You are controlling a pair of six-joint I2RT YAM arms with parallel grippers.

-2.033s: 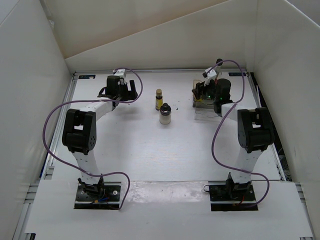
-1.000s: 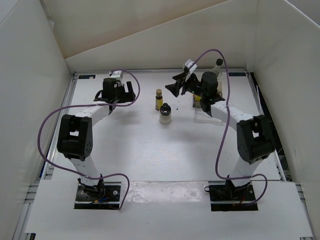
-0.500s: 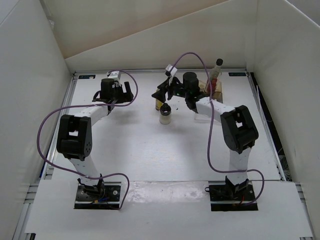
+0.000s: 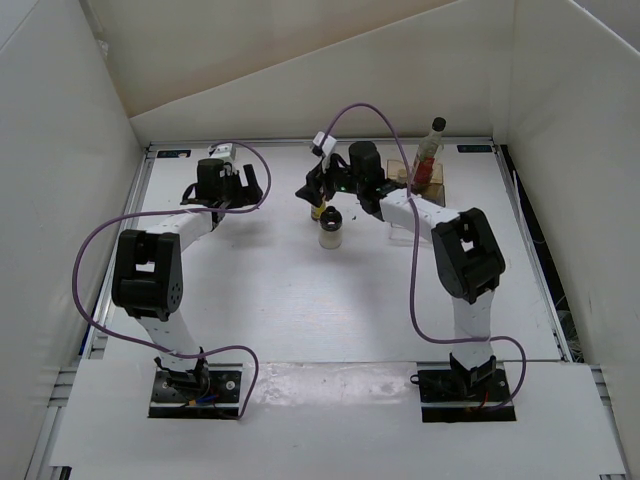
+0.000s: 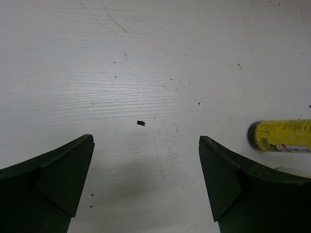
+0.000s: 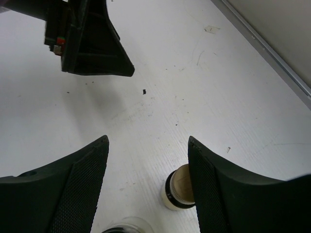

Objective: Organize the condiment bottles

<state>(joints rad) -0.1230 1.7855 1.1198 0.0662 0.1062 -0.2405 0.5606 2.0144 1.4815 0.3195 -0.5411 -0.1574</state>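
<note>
Right gripper [image 6: 147, 141] is spread above a yellow bottle [image 6: 181, 191]. One tall bottle [image 4: 430, 152] is seen in the tray [image 4: 398, 170]; two are left outside.

The tall bottle [image 4: 431, 152] stands in the tray [image 4: 437, 180], right of the squat bottle [image 4: 331, 230].

Three bottles [image 4: 331, 232] [image 4: 431, 152] [image 5: 282, 136], one tray [image 4: 438, 182]

Right gripper [image 6: 147, 141] high over white table [image 6: 218, 97], jaws spread, nothing between them. Small bottle [image 6: 179, 190] seen from above, pale cap, just beside right finger, partly hidden by it. Rim of second bottle [image 6: 121, 225] at bottom edge. Left arm's dark finger [image 6: 95, 48] upper left. Metal rail [image 6: 262, 46] upper right.
</note>
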